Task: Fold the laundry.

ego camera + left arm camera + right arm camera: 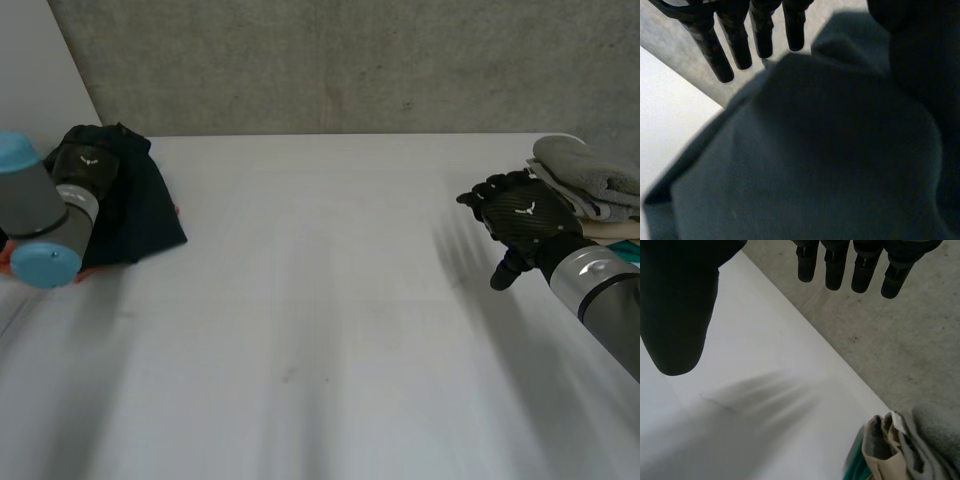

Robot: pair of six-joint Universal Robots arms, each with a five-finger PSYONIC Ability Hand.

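As far as I can see from my station, the white table [320,300] takes most of the head view, with a grey concrete wall [350,60] behind it. At the far left corner of the table lies the dark garment [145,215], crumpled in a heap. At the right edge sits a smaller pile of folded laundry [590,180], with a grey towel on top and beige and teal pieces below it. My left hand [85,165] is moving quickly over the dark garment; its fingers [735,45] are stretched straight past the cloth's edge, and the cloth lies under the palm, not grasped. My right hand [525,215] hangs over the table just beside the pile, its fingers [835,270] straight, its thumb spread apart, holding nothing.
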